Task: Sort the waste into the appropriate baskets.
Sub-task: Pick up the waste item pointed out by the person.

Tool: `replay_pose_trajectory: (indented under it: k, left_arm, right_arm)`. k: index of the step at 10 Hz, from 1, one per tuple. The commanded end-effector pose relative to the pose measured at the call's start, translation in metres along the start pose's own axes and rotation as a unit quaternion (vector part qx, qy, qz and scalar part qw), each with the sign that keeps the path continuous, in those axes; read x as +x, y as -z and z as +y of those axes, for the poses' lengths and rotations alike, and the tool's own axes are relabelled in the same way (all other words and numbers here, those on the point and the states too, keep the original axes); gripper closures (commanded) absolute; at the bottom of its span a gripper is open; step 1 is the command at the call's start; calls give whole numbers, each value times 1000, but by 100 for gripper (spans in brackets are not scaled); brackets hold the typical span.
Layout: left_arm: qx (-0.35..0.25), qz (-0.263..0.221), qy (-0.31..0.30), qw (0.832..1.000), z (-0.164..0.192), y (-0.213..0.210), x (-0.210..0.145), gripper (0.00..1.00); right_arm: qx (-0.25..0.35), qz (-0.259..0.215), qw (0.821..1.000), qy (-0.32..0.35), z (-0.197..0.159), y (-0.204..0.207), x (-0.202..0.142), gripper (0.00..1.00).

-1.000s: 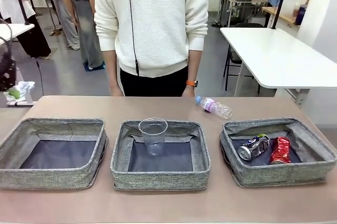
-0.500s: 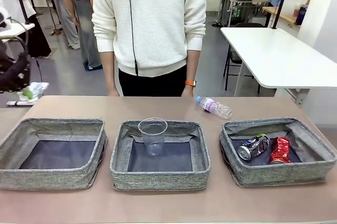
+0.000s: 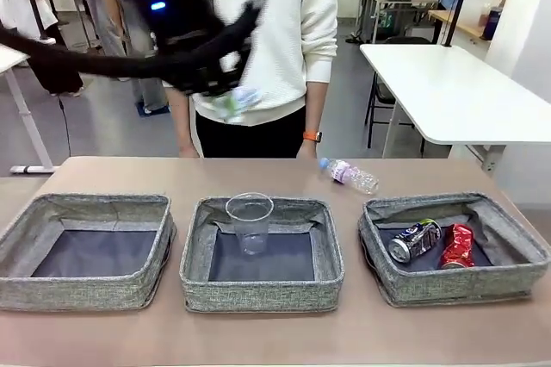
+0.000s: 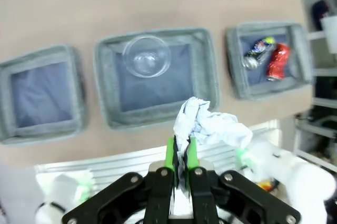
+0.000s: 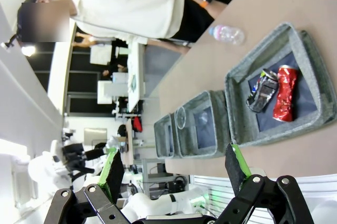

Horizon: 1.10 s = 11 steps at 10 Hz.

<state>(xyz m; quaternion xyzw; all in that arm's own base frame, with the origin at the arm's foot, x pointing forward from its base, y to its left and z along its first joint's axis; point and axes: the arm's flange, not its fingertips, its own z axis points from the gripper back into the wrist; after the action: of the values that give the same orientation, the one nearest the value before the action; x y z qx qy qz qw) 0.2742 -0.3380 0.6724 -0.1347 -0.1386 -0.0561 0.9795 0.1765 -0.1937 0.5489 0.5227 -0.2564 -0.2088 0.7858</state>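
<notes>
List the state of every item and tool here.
Left tool, shut on crumpled white paper.
Right tool, open.
Clear plastic cup, upright in middle grey woven basket.
Crushed red can, lying in right basket.
Crushed dark blue-silver can, lying beside it.
Clear pink-labelled bottle, capped, lying on table.

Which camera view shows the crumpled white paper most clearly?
The left wrist view: the crumpled white paper is sharp, pinched between the green pads of the shut left gripper. The front view gives a blurred pale scrap beneath the left arm.
</notes>
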Motion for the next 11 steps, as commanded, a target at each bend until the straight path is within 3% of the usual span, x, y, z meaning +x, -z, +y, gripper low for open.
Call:
replay_pose_trajectory:
  k: [1,3,5,6,8,10,11]
  left_arm:
    - [4,-5,-10,1000,-34,-16,22,92]
    - [13,-14,-8,1000,-60,-29,22,92]
    - [49,-16,-23,998,-51,-34,25,92]
    - [70,15,-24,997,-45,-33,25,92]
    - [65,19,-28,997,-40,-31,25,92]
    - [90,-9,-42,995,-35,-34,27,92]
    - [80,-67,-64,992,-29,-57,35,92]
  right_arm:
    - [6,-2,1000,-10,0,-1,2,0]
    - [6,-2,1000,-10,0,-1,2,0]
    - [6,-2,1000,-10,0,-1,2,0]
    - [6,-2,1000,-10,0,-1,2,0]
    - [6,-2,1000,-10,0,-1,2,0]
    - [6,-2,1000,-10,0,-1,2,0]
    - [6,-2,1000,-10,0,-1,2,0]
